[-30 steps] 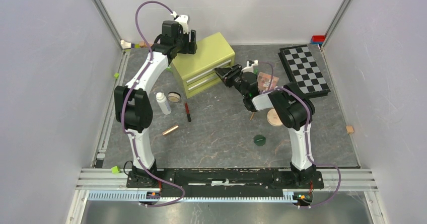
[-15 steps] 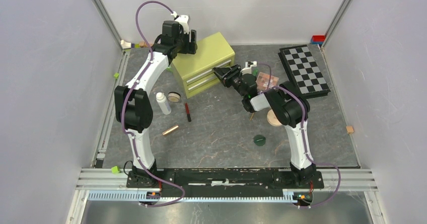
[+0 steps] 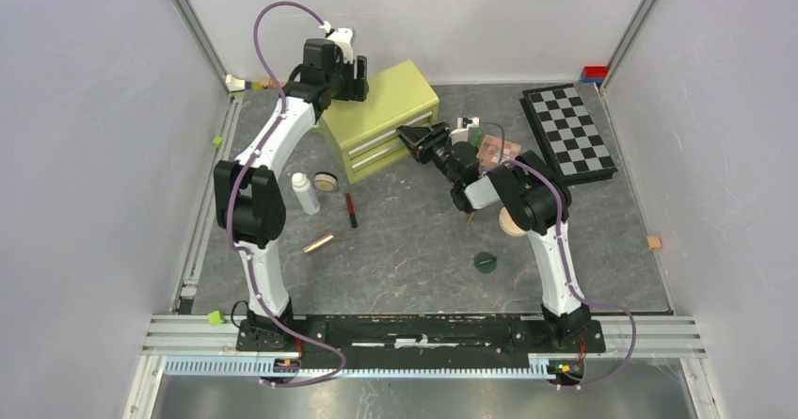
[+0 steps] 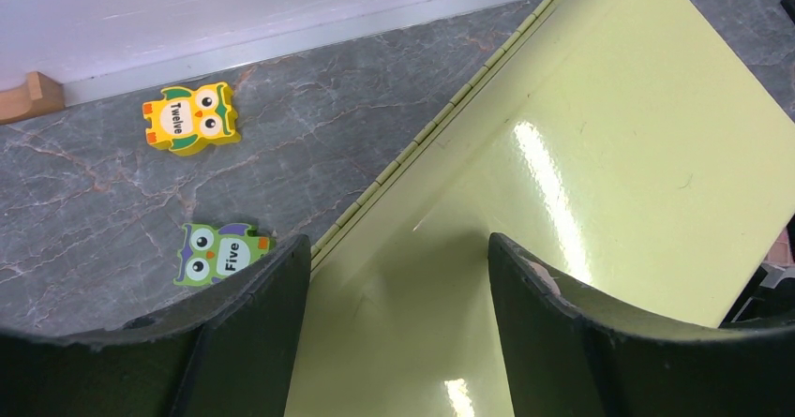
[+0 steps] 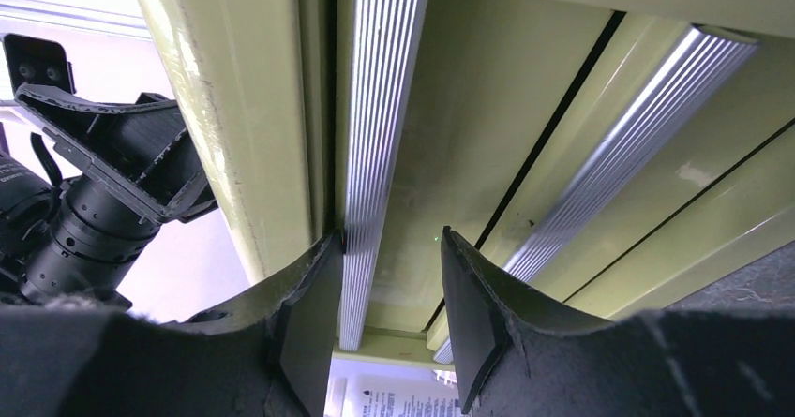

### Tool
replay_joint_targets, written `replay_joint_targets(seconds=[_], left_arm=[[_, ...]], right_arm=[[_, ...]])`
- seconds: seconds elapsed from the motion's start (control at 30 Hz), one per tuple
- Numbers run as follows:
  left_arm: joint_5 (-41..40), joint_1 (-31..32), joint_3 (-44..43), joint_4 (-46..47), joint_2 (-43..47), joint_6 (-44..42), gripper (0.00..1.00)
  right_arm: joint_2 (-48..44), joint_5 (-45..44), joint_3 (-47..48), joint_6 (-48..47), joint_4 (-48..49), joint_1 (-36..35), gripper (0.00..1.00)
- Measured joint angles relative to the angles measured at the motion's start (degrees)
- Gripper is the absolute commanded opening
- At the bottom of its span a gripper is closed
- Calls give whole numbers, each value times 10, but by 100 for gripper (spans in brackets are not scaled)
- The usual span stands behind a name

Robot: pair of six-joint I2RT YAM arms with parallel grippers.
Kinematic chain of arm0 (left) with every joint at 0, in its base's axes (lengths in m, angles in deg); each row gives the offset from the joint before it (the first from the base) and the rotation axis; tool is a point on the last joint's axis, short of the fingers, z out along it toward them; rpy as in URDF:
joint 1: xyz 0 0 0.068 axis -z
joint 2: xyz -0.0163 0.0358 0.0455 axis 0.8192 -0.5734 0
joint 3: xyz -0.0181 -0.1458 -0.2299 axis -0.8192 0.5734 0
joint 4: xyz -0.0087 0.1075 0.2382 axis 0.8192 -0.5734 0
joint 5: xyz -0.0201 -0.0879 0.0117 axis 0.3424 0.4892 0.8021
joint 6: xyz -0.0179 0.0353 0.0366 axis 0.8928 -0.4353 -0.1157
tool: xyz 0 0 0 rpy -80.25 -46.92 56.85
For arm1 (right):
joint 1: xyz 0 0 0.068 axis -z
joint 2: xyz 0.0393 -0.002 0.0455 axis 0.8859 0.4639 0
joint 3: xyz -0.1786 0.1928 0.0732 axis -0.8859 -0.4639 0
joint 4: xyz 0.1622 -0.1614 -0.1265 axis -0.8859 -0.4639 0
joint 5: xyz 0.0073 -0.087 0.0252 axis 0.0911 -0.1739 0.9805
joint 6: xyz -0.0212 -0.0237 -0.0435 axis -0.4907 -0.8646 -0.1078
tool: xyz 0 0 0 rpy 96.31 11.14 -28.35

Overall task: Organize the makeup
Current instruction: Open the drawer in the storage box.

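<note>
Left gripper (image 4: 398, 244), fingers spread, sits over the lid of the green cabinet (image 4: 600, 155) by its hinged edge — right gripper (image 5: 389, 239), fingers parted, straddles a ribbed handle (image 5: 375, 108), gap showing.

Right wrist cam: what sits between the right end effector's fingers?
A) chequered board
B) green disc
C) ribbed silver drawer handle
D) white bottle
C: in the right wrist view the ribbed silver handle of the green cabinet runs between the fingers of the right end effector, whose jaws stand apart around it.
</note>
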Motion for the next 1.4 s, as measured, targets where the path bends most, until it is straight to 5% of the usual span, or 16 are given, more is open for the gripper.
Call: replay_joint_targets(seconds=[0.37,0.9,1.4], left_arm=[[-3,5,0,1,0,-14,72],[-14,6,0,7,-1,-25,71],[-9,23,0,3,-1,-25,71]], right_arm=[[20,0,13,24,23,0,47],[42,-17,44,64,43,-1,12],[14,-52,-32,58,92,-1,9]])
